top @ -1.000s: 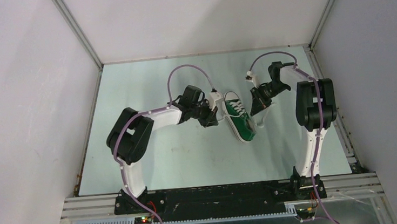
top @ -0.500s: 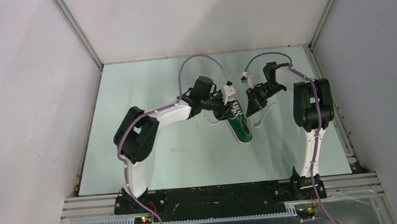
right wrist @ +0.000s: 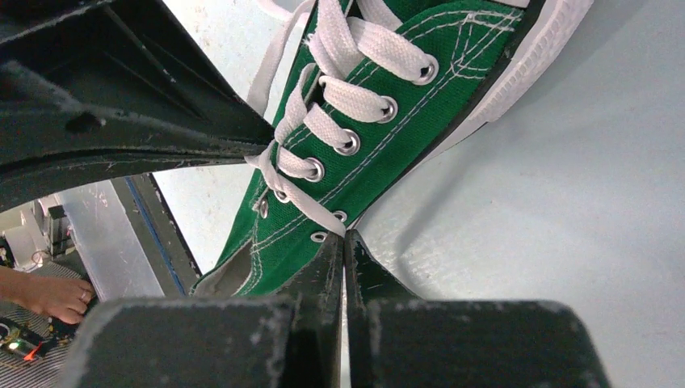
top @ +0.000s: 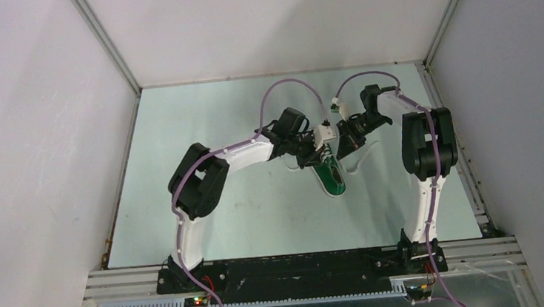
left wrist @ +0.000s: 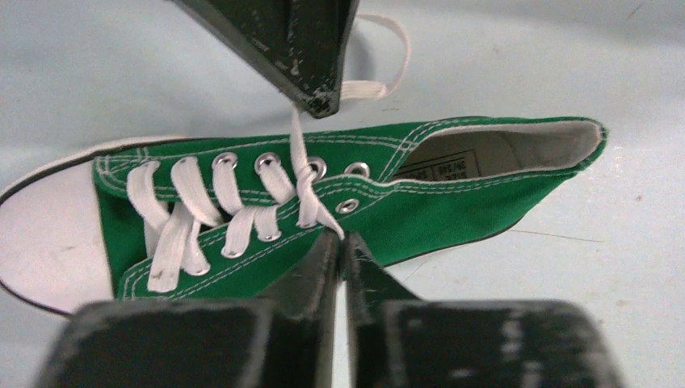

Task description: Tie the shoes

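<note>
Near table (top: 200, 130) ctr, far from edges, L hand (left wrist: 343, 242) & R hand (right wrist: 345, 238) each pinch a lace (left wrist: 303, 174) of sneaker (left wrist: 452, 202).

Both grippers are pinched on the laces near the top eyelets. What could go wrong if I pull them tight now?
1. The left gripper and right gripper each pinch the laces only at their fingertips, so a strand may slip free under tension.
2. Nothing holds the sneaker down, so uneven pulls could drag or tip it.
3. The two grippers sit very close together over the sneaker and could collide.
</note>
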Controlling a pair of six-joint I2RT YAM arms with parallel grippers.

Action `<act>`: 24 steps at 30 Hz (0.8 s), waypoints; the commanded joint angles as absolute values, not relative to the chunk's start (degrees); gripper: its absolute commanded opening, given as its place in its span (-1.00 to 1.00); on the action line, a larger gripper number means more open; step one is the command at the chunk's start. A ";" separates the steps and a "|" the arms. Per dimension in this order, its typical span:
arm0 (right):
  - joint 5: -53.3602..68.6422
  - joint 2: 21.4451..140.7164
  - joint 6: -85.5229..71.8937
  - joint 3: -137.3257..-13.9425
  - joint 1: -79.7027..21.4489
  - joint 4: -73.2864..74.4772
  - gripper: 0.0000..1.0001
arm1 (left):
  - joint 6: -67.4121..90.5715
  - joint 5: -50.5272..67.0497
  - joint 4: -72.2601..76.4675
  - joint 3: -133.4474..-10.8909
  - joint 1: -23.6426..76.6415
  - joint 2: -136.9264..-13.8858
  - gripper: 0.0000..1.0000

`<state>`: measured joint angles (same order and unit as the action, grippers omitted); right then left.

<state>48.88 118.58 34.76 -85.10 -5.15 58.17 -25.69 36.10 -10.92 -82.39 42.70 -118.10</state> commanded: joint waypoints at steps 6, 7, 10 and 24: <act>44.63 116.72 25.27 -86.22 -4.38 52.97 -1.00 | -22.78 54.59 -25.49 -91.25 37.62 -121.45 -1.00; 43.83 116.90 23.63 -86.17 -4.30 52.57 -1.00 | -20.84 58.06 -26.57 -93.06 36.87 -122.38 -1.00; 42.47 116.76 20.29 -84.76 -4.30 50.83 -1.00 | -14.04 64.28 -26.96 -94.46 33.54 -123.07 -1.00; 25.53 116.35 -2.88 -79.93 -6.41 44.38 -1.00 | -14.43 66.95 -32.61 -95.73 31.97 -122.61 -1.00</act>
